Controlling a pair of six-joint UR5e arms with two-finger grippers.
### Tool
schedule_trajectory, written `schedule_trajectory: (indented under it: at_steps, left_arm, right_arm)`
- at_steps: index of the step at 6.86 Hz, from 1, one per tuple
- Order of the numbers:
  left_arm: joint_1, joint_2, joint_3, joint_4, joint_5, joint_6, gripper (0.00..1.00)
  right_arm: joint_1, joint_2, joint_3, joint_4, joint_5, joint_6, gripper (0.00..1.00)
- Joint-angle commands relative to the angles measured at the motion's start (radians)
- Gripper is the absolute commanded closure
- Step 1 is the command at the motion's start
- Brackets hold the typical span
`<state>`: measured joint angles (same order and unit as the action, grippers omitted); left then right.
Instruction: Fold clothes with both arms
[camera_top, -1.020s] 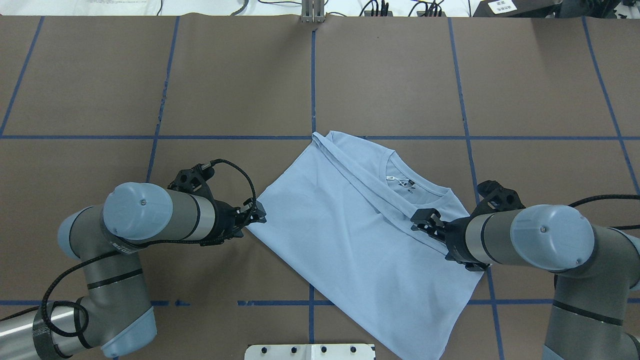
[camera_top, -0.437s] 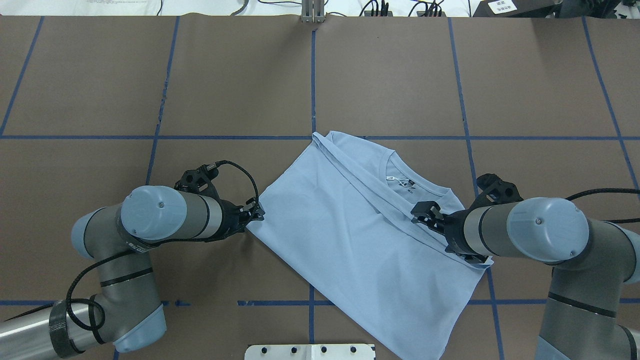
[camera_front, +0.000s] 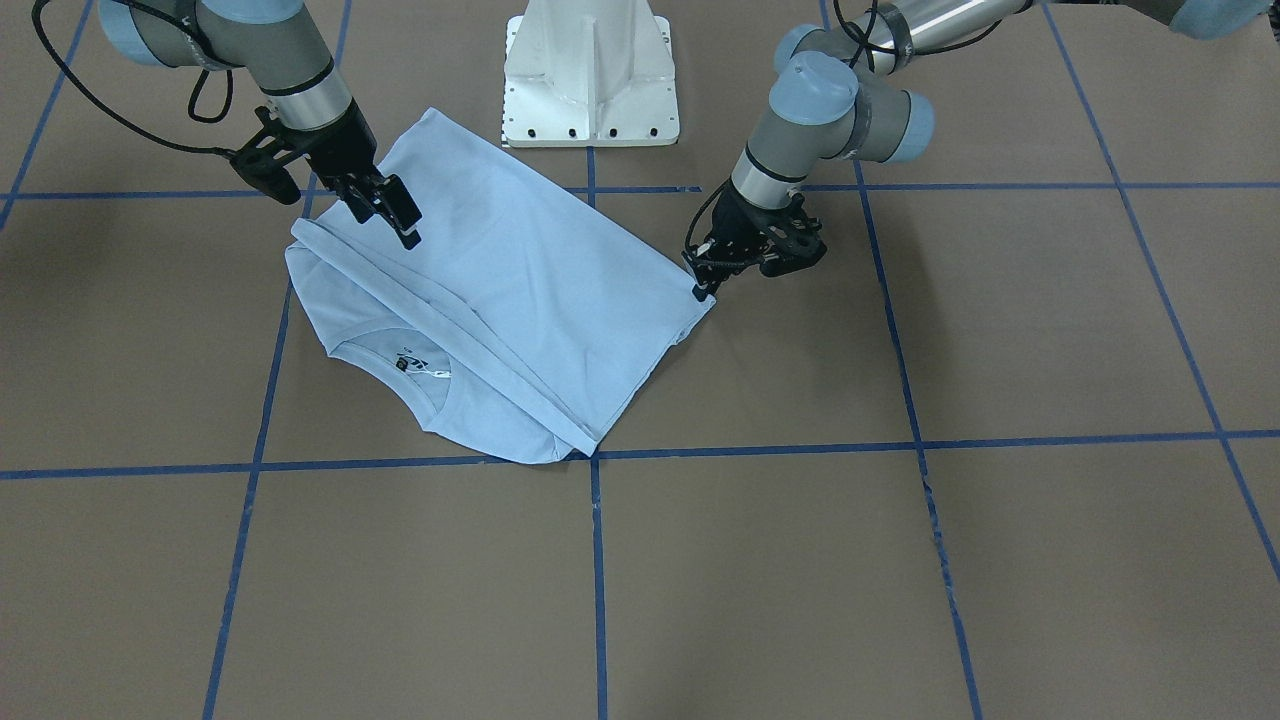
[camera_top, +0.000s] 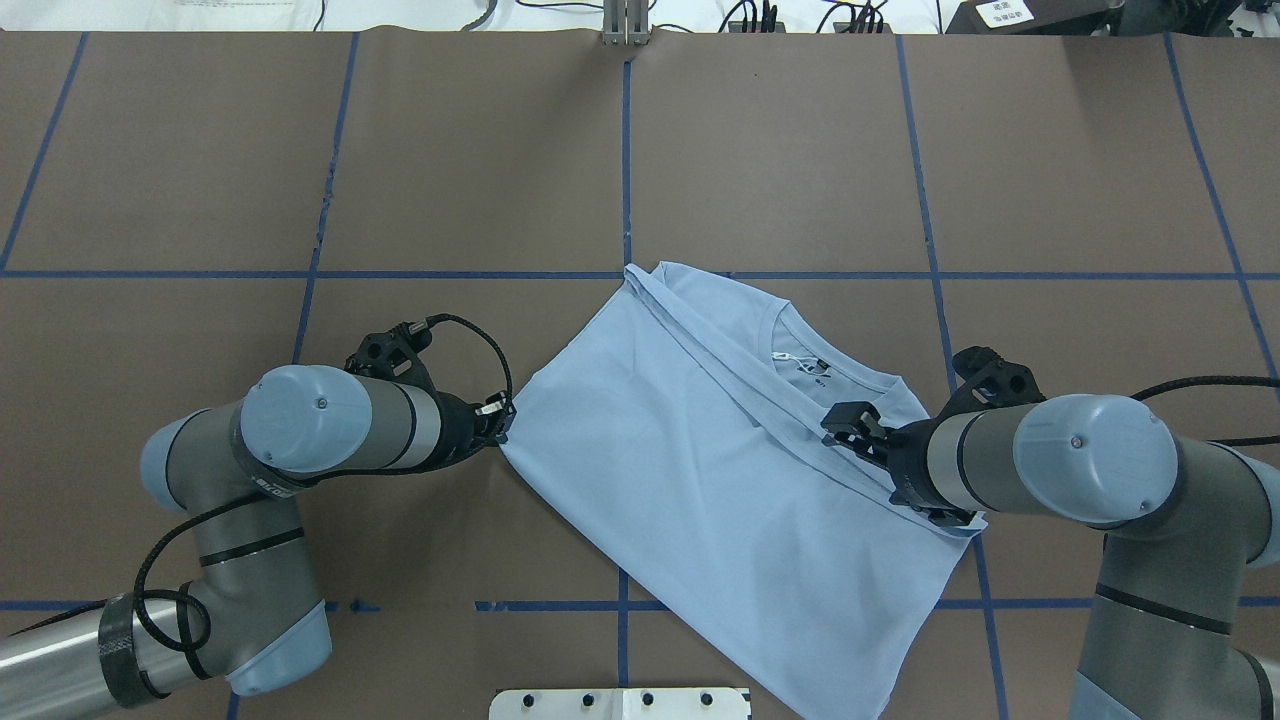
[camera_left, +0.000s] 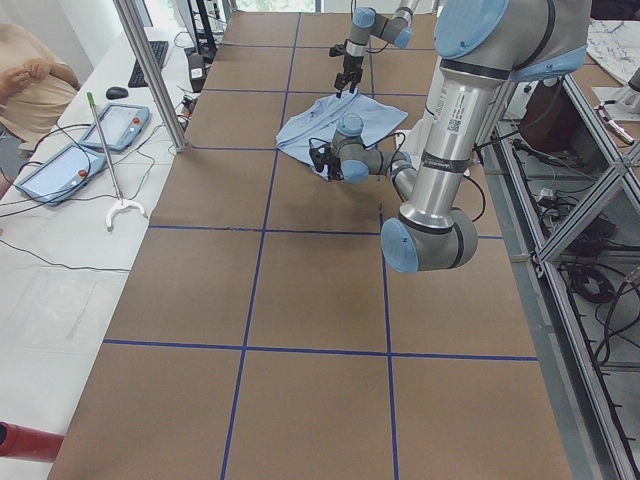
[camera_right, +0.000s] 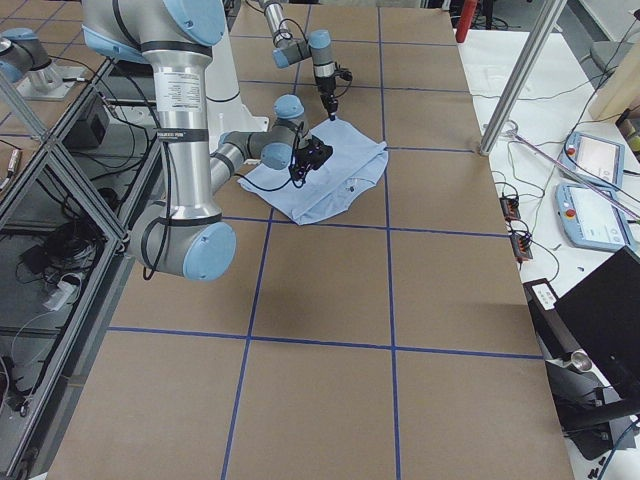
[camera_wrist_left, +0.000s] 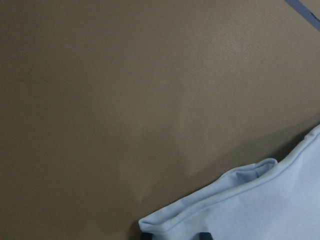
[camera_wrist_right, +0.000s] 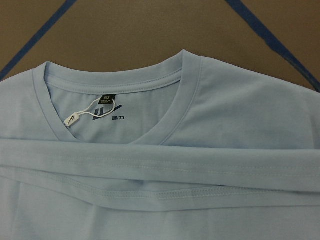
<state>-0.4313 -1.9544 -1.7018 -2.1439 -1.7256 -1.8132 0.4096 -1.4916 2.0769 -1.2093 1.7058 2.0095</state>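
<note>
The light blue T-shirt (camera_top: 700, 450) lies partly folded and slanted on the brown table, collar (camera_top: 800, 365) toward the far right. My left gripper (camera_top: 500, 425) is low at the shirt's left corner, its jaws closed on the cloth. The left wrist view shows that curled corner (camera_wrist_left: 240, 200) at its bottom edge. In the front view the left gripper (camera_front: 703, 283) sits at the same corner. My right gripper (camera_top: 845, 430) hovers open over the folded-up bottom hem near the shoulder; it also shows in the front view (camera_front: 400, 215). The right wrist view shows the collar (camera_wrist_right: 165, 105) and black neck label (camera_wrist_right: 107, 97).
The white pedestal base (camera_front: 590, 70) stands at the near table edge, just behind the shirt's lower edge. Blue tape lines (camera_top: 625, 150) grid the table. A metal post (camera_left: 150, 70), tablets (camera_left: 115, 125) and a seated person (camera_left: 30, 80) are beyond the far edge.
My left gripper dropped to the shirt's left corner and closed on it; that corner now sits slightly drawn in. My right gripper shifted a little toward the collar, then held still.
</note>
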Motion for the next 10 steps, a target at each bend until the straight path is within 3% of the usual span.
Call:
schedule_trajectory:
  at_steps: [1,3,4,6,9,10]
  left_arm:
    - [-0.087,-0.001,-0.016,0.042,-0.011,0.129,1.00]
    - [-0.176,-0.021,-0.004,0.061,-0.012,0.265,1.00]
    - [-0.208,-0.117,0.046,0.084,-0.011,0.265,1.00]
    - [-0.308,-0.313,0.315,0.075,-0.008,0.332,1.00]
    - [-0.357,-0.510,0.743,-0.216,0.026,0.338,1.00]
    - [-0.357,-0.540,0.810,-0.262,0.049,0.338,1.00]
  right_arm:
    - [0.003,0.011,-0.001,0.001,-0.008,0.001,0.00]
    - [-0.002,0.031,-0.021,0.002,-0.032,0.000,0.00]
    - [-0.009,0.037,-0.040,0.004,-0.031,0.000,0.00]
    - [-0.012,0.085,-0.061,0.001,-0.041,0.000,0.00]
    - [-0.012,0.112,-0.060,0.002,-0.078,0.000,0.00]
    - [-0.014,0.131,-0.061,0.002,-0.093,0.001,0.00]
